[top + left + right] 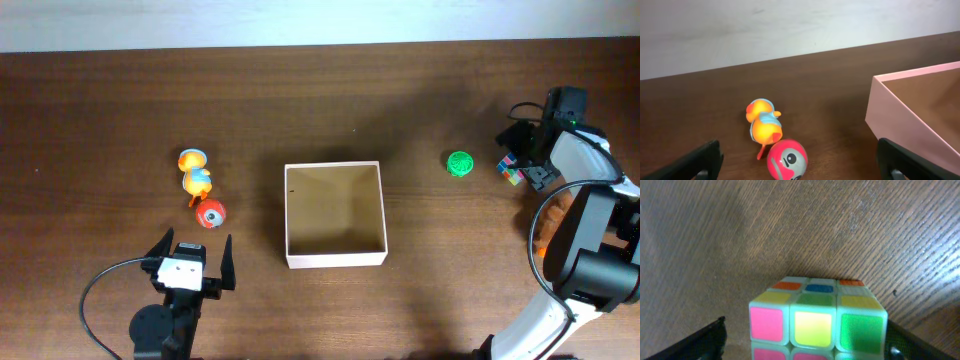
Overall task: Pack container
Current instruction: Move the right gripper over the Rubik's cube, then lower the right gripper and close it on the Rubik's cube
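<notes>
Overhead, dark wood-grain table holds the container, pale wall beyond.

The container sits on the middle of the table. Left of it, well apart, lies the duck, with the round toy just beside it on its near right. Nearer still, by the near edge, is the left gripper, its fingers spread. Right of the container lies the ball. Near it, farther right, is the cube, between the spread fingers of the right gripper.
</notes>
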Tool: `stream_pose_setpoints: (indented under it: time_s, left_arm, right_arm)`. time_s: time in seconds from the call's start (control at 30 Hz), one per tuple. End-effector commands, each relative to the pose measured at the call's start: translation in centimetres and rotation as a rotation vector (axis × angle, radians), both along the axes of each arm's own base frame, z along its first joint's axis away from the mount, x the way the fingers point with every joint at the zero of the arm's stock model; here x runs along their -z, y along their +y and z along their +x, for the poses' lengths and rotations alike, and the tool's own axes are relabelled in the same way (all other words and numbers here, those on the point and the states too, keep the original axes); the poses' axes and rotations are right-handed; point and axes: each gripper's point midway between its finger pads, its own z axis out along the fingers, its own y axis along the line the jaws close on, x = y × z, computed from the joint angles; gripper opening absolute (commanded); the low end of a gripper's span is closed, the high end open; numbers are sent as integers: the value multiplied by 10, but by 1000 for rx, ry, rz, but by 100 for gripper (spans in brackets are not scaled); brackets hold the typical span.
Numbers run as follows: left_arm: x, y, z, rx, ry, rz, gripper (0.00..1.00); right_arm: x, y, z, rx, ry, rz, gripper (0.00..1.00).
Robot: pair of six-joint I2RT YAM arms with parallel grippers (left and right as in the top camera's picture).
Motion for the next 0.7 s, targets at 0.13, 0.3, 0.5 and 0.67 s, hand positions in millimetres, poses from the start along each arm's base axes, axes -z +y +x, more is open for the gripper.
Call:
stream_pose_setpoints:
  time_s: [0.13,0.3,0.5,0.67]
  left_arm:
    - [1,0,0,5,-7,15,99]
    - [1,0,0,5,-7,15,99]
    - [1,0,0,5,-7,15,99]
    - [1,0,0,5,-7,15,99]
  right_arm:
    - [-3,-1,8,-9,-16,-19,75]
    - [-3,-1,8,-12,-16,-20,75]
    - [-2,-1,7,-45,-7,-30,71]
    - [-1,0,5,-89,6,-43,65]
